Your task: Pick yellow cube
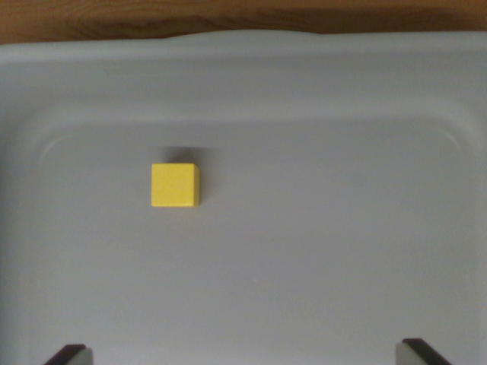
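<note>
Left of centre, wrist view: cube [175,185] sits flat on tray [319,251] floor, alone, nothing touching it.
Cube: yellow, top face showing plus a thin strip of its right side; edges approx square to the frame, so no long axis to pick.
Tray: pale grey, shallow, rounded corners; far rim runs across the top w/ a strip of wood worktop [228,15] beyond it.
Hand [247,353]: only two dark fingertips [68,353] poke in at the bottom corners, spread wide apart, nothing betw. them, holding nothing.
Key relation: cube lies ahead of the hand (higher in frame) and off to the wrist view's left of the midline betw. the tips; well apart from both tips, nearer the left one.
Step, my read: pre-grasp, hand high above tray, not yet aligned.
Next move needs: shift fwd and left till cube is centred betw. the tips, then descend; tips already look square to the cube's sides, so prob. little or no wrist turn.
</note>
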You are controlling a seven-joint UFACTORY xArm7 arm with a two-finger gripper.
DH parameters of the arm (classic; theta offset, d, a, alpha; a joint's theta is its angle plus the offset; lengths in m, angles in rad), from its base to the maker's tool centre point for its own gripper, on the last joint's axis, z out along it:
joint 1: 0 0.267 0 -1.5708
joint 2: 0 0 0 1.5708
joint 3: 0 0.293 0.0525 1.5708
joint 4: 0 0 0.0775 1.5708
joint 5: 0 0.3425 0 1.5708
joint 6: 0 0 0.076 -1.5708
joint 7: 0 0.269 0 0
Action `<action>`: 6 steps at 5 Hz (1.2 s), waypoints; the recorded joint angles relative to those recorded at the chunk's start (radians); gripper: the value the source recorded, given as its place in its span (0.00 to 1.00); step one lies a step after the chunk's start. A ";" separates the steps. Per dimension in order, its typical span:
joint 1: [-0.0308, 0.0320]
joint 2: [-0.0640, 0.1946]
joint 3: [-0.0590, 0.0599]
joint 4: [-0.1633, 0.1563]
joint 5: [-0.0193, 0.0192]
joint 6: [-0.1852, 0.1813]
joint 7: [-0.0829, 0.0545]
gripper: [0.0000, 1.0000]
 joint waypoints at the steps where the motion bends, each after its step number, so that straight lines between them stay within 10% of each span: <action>1: 0.0023 0.014 0.002 -0.005 -0.0015 -0.017 0.003 0.00; 6: 0.0089 0.054 0.007 -0.021 -0.0060 -0.068 0.013 0.00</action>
